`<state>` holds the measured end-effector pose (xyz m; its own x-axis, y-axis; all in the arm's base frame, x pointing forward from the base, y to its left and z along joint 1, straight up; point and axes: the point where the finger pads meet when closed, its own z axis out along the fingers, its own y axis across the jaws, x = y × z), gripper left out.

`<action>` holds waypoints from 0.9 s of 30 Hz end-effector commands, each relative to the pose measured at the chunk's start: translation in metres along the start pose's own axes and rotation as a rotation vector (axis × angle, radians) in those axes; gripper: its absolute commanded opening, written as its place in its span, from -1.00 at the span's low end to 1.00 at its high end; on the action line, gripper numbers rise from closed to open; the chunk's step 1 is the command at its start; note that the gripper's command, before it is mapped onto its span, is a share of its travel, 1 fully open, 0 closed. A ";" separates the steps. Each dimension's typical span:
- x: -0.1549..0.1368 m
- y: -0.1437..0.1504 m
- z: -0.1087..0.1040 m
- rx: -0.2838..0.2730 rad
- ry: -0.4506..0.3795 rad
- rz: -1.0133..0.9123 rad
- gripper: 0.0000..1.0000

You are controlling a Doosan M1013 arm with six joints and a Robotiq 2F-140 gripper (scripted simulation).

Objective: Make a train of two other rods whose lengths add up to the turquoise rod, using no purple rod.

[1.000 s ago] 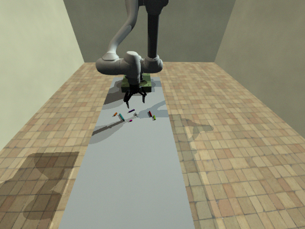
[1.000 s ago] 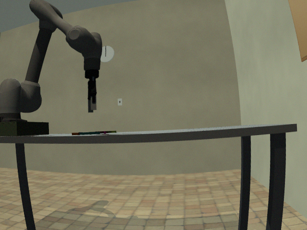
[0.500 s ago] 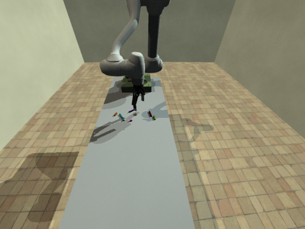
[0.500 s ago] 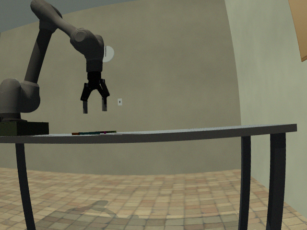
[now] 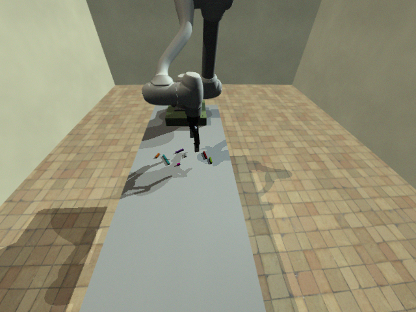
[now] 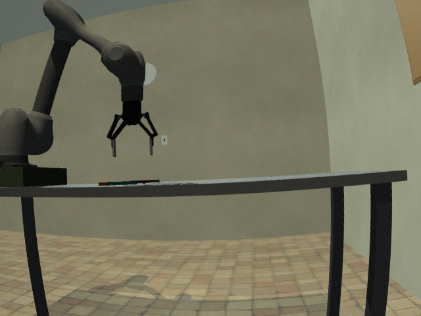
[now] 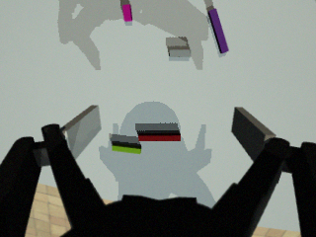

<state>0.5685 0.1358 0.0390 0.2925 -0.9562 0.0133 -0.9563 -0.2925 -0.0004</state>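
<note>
Red rod (image 5: 205,155) (image 7: 159,138) low between the spread jaws of the raised gripper (image 5: 196,151) (image 6: 132,155) (image 7: 165,118), lime rod (image 5: 210,160) (image 7: 126,149) just beside it

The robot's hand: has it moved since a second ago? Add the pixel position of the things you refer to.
Yes: in the top view, the hand (image 5: 196,150) (image 6: 132,155) (image 7: 165,118) moved right relative to the dark green base block (image 5: 185,121) (image 6: 50,176).
</note>
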 end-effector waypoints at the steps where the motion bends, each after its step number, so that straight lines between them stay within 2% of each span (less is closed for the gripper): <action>1: -0.007 -0.002 0.001 0.002 -0.013 -0.167 1.00; 9: -0.023 -0.005 0.003 0.004 -0.012 -0.542 1.00; 11: -0.023 -0.005 0.003 0.004 -0.012 -0.542 1.00; 13: -0.029 -0.006 0.004 0.005 -0.012 -0.694 1.00; 26: -0.055 -0.010 0.008 0.009 -0.011 -1.281 1.00; 27: -0.055 -0.010 0.008 0.009 -0.011 -1.281 1.00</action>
<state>0.5622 0.1883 0.0305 0.9977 -0.0676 0.0062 -0.0676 -0.9976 0.0119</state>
